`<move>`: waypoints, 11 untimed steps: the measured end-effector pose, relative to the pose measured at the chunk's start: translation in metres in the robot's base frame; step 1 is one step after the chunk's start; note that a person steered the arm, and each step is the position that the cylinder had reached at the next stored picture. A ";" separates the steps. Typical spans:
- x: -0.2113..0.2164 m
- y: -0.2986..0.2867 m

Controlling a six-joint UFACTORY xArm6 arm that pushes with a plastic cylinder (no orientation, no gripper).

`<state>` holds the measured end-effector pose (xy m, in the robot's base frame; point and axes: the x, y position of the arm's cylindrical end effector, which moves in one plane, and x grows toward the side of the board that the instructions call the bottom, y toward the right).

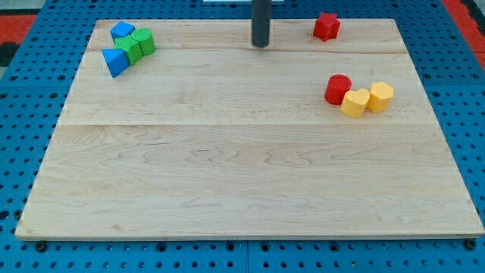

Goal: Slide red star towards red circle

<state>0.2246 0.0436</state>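
The red star (326, 26) sits near the view's top edge of the wooden board, right of centre. The red circle (338, 89) lies lower on the view's right, touching a yellow block (355, 102). My tip (261, 44) rests on the board near the top centre, left of the red star and apart from it, with a clear gap between them. The red circle is below and to the right of my tip.
A second yellow block (380, 96) touches the first on its right. At the view's top left, two blue blocks (121, 32) (116, 61) and two green blocks (142, 41) (130, 50) cluster together. The wooden board (242, 174) lies on a blue pegboard.
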 end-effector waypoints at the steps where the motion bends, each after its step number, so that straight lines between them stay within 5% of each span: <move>1: -0.033 0.022; 3: -0.031 0.097; 5: 0.064 0.127; 6: -0.008 0.121; 7: -0.029 0.145; 8: 0.026 0.188; 9: 0.108 0.155; 10: 0.145 0.159; 11: 0.076 0.182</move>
